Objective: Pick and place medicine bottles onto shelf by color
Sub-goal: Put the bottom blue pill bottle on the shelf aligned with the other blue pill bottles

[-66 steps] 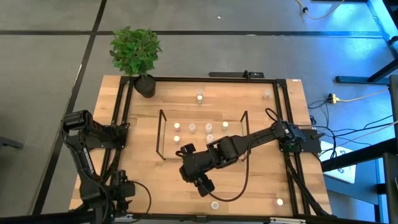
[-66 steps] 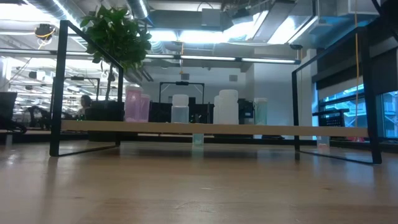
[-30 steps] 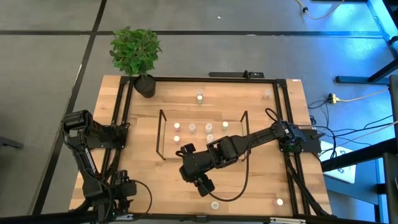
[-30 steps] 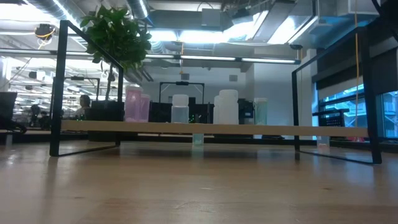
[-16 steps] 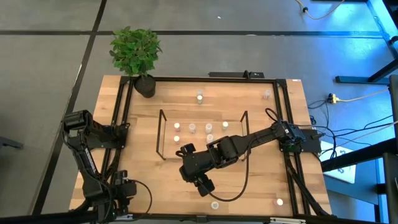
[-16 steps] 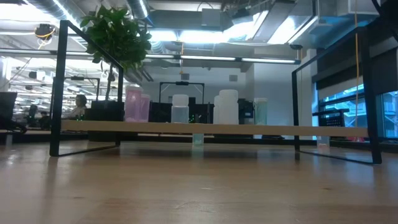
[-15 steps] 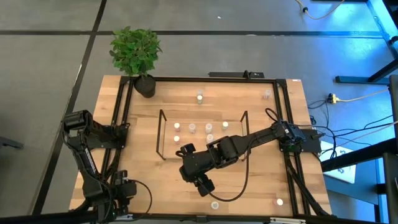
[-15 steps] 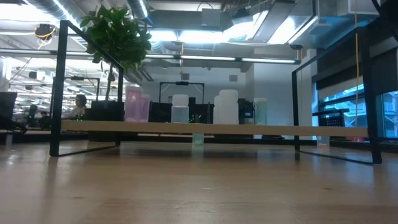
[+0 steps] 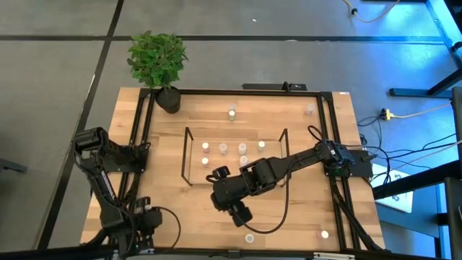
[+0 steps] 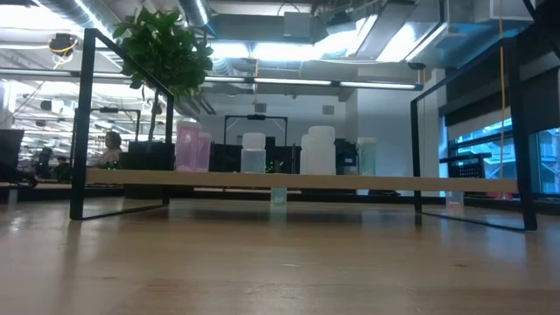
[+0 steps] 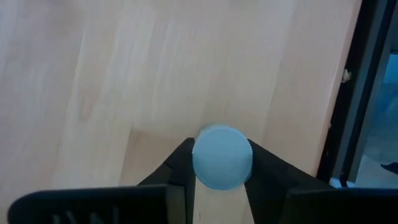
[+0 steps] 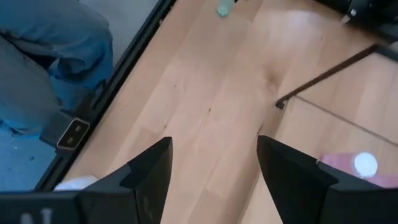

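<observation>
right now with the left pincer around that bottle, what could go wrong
1. The left pincer grips the bottle only at its round cap, near the fingertips; it may slip or tip when lifted.
2. It sits close to the black frame rail; a swing outward could hit it.
3. The right pincer hangs open just before the shelf, in the delivery path.

Open-plan office or lab floor. Beyond the desk: exposed ceiling ducts, strip lights, rows of workstations, a seated person left of the plant. Grey concrete floor around the desk; cables trail beside it.
</observation>
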You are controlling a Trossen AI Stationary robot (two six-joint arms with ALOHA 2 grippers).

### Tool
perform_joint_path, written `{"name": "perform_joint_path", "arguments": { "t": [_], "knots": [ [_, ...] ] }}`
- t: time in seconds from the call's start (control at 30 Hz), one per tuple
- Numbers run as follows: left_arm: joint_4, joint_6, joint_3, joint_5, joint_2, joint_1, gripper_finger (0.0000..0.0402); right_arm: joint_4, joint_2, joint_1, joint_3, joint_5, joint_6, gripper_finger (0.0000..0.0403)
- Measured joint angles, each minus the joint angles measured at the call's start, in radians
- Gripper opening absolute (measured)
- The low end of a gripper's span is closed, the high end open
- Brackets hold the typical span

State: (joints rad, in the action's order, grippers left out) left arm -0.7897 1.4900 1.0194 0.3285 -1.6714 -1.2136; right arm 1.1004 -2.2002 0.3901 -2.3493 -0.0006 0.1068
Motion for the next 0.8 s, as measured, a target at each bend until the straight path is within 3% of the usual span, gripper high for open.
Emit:
{"name": "perform_joint_path", "arguments": {
  "t": [0.27, 0.57, 0.8],
  "knots": [
    [-0.004, -0.130, 0.050, 0.000, 0.000, 0.084, 0.0089, 0.090, 0.032, 0.010, 0.001, 0.112, -0.038, 0.0236],
    [-0.006, -0.416, 0.089, 0.000, 0.000, 0.245, 0.0089, 0.135, 0.085, 0.049, 0.000, 0.127, -0.055, 0.0236],
    [0.028, -0.583, 0.089, 0.001, 0.000, 0.335, 0.0089, 0.260, 0.118, 0.099, 0.001, 0.289, -0.178, 0.0236]
  ]
}}
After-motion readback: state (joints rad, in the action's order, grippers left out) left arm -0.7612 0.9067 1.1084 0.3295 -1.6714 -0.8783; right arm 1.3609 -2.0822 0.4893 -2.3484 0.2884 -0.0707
